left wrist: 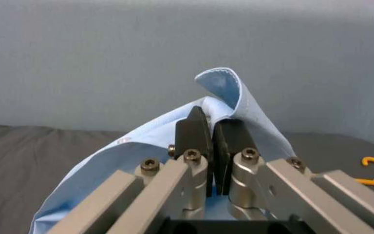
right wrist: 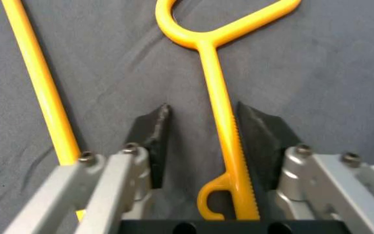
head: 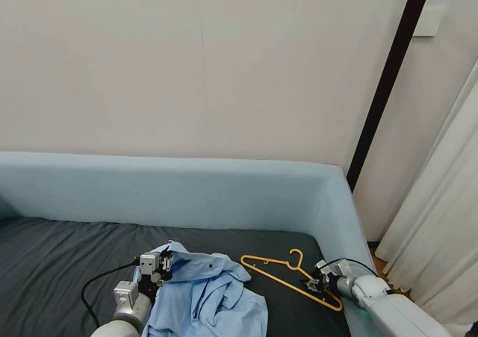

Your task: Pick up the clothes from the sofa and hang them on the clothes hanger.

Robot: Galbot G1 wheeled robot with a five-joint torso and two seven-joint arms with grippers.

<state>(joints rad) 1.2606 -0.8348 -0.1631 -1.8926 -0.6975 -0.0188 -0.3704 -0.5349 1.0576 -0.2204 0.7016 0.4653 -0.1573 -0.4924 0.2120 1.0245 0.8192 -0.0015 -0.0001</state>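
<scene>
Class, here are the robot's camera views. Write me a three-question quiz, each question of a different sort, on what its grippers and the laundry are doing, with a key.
1. True or false: the left gripper is shut on the blue shirt.
2. Multiple choice: the orange hanger lies A) hooked on the wall, B) on the dark seat beside the shirt, C) on the floor.
3. Fill in: the right gripper is ___, straddling a hanger bar.
Key: 1 true; 2 B; 3 open.
</scene>
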